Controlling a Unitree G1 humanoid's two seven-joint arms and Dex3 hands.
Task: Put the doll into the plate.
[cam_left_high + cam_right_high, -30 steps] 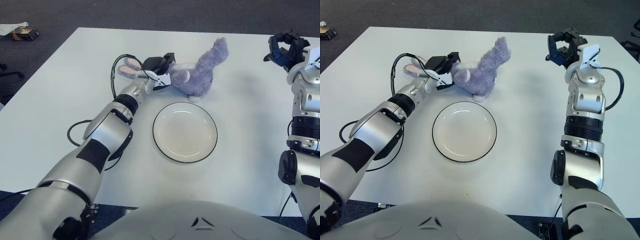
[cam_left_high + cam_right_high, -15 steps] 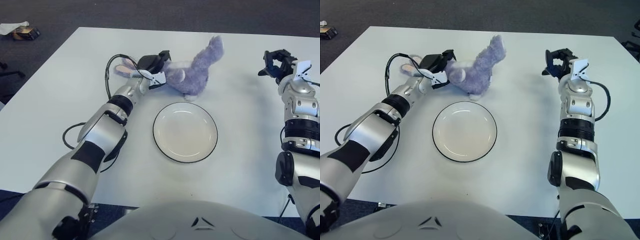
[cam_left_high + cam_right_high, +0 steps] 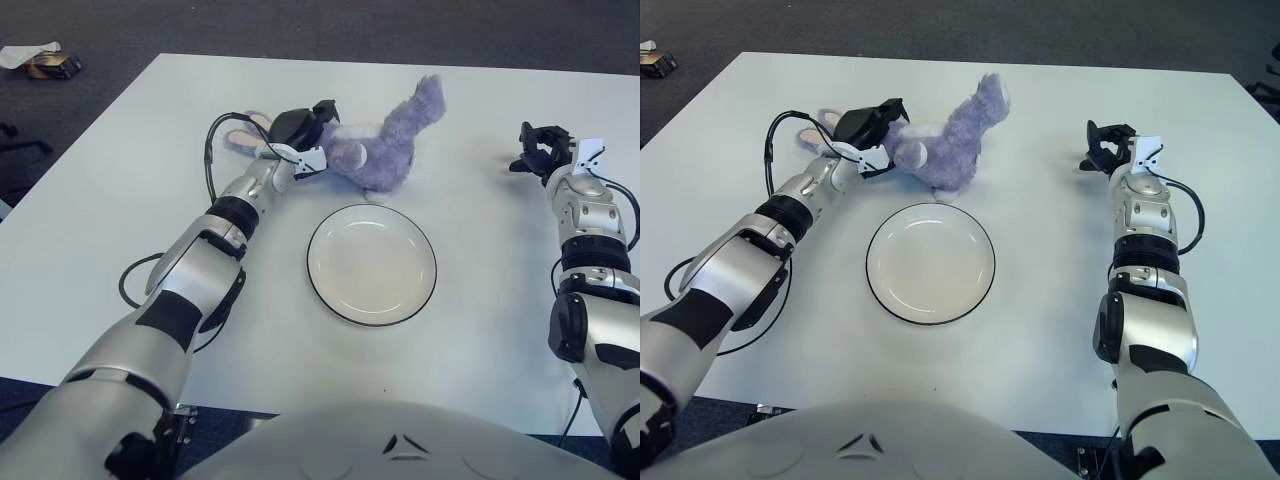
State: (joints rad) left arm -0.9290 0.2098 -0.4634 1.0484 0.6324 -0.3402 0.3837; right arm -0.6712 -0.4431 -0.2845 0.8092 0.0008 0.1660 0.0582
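A purple plush bunny doll point(image 3: 385, 150) lies on the white table point(image 3: 480, 310), its pink-lined ears point(image 3: 238, 138) pointing left and its rear raised to the right. My left hand point(image 3: 300, 130) is curled over the doll's head and ears and grips it there. The white plate point(image 3: 371, 264) with a dark rim sits just in front of the doll, with nothing in it. My right hand point(image 3: 540, 152) shows low over the table's right side, well away from the doll, its fingers relaxed and holding nothing.
A black cable point(image 3: 212, 165) loops from my left wrist along the forearm. Off the table's far left corner, small items point(image 3: 45, 62) lie on the dark carpet. The table's right edge runs well to the right of my right hand.
My right hand has come down and inward from the far right corner to low over the table. My left hand and the doll's head have shifted slightly left.
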